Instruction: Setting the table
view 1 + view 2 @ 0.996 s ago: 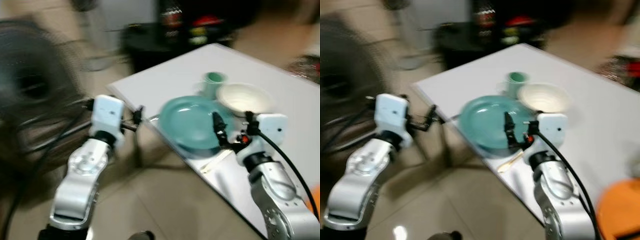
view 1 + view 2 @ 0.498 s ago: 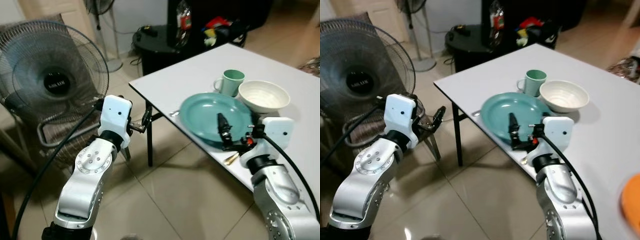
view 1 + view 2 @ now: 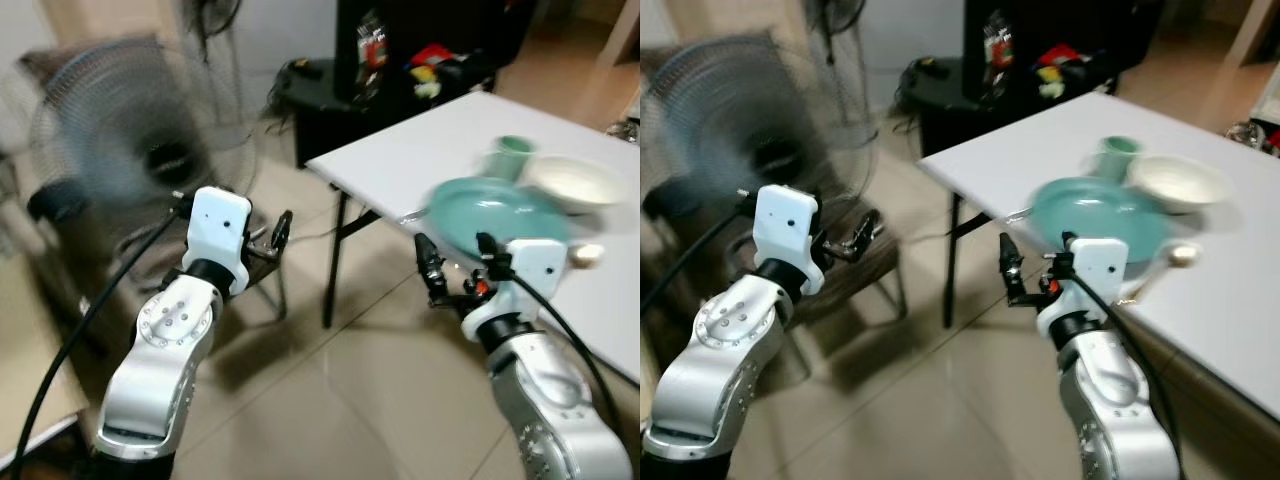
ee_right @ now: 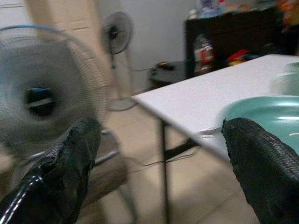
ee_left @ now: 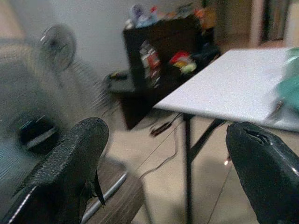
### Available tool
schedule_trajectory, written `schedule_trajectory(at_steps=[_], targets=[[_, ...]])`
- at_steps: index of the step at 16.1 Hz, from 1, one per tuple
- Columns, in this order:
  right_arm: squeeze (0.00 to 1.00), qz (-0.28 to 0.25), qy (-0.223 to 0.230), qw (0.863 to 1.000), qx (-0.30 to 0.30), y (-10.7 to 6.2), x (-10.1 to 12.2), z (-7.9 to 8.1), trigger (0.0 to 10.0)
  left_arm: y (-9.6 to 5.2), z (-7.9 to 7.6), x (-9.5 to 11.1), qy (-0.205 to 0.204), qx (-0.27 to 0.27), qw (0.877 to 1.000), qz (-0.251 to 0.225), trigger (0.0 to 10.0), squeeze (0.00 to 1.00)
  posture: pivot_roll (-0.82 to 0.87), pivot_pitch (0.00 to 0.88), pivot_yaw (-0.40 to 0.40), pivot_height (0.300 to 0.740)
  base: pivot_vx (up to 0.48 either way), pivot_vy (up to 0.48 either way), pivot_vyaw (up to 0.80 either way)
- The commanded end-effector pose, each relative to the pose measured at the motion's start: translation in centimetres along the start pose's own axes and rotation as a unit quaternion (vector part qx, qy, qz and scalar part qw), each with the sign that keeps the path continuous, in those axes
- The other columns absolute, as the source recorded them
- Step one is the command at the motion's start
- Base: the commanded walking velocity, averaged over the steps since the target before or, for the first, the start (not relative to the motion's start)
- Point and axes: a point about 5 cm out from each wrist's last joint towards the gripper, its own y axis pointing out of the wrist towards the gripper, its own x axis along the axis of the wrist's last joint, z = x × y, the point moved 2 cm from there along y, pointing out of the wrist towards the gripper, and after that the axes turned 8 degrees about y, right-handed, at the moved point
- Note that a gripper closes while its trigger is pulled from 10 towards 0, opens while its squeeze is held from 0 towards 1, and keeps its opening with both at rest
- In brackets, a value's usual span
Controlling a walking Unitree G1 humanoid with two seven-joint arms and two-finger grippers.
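A white table (image 3: 440,150) stands at the right, blurred. On it lie a teal plate (image 3: 490,215), a green mug (image 3: 512,155) behind it, a white bowl (image 3: 570,182) and a spoon (image 3: 1170,262) near the front edge. My right gripper (image 3: 430,268) is open and empty, just off the table's near corner over the floor, short of the plate (image 4: 266,116). My left gripper (image 3: 278,232) is open and empty too, held out over the floor left of the table, its fingers (image 5: 70,168) spread wide.
A large standing fan (image 3: 140,150) is close on the left, with a metal frame beneath it. A black cabinet (image 3: 400,50) and a low black round stand (image 3: 310,80) sit behind the table. A dark table leg (image 3: 335,260) drops to the tiled floor (image 3: 340,400).
The whole picture has shifted and blurred, so the camera moved; the table now sits further right. My right gripper, earlier over the plate's near rim, is now off the table edge.
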Motion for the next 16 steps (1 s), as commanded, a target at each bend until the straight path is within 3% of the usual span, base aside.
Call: schedule_trajectory(at_steps=[1,5,7,10,16], targets=[[0.0,0.002,-0.001,1.0,0.015,-0.07,0.08,0.09,10.0,0.07,0.03,0.47,0.0,-0.003,1.0,-0.005,10.0,0.0,0.07,0.0,0.0,0.74,0.0,0.428,0.0],[0.0,0.005,-0.007,0.999,0.031,-0.07,0.11,0.34,10.0,-0.07,0.57,0.24,0.003,0.006,1.0,-0.001,10.0,0.0,0.08,0.0,-0.007,0.74,0.0,0.426,0.6],[0.0,0.011,-0.004,0.999,0.052,-0.29,0.15,0.28,10.0,-0.33,0.03,0.62,0.0,0.0,1.0,-0.007,10.0,0.0,0.09,0.0,-0.022,0.74,0.0,0.422,0.8],[0.0,0.012,-0.008,0.998,0.057,-0.25,0.37,-0.14,10.0,-0.46,-0.04,1.14,0.001,0.002,1.0,-0.021,10.0,0.0,0.1,0.0,-0.031,0.74,0.0,0.0,0.8],[0.0,0.014,-0.008,0.998,0.06,-0.17,0.4,-0.47,10.0,-0.5,0.21,1.18,0.009,0.009,1.0,-0.02,10.0,0.0,0.1,0.0,-0.032,0.74,0.0,-0.48,0.8]])
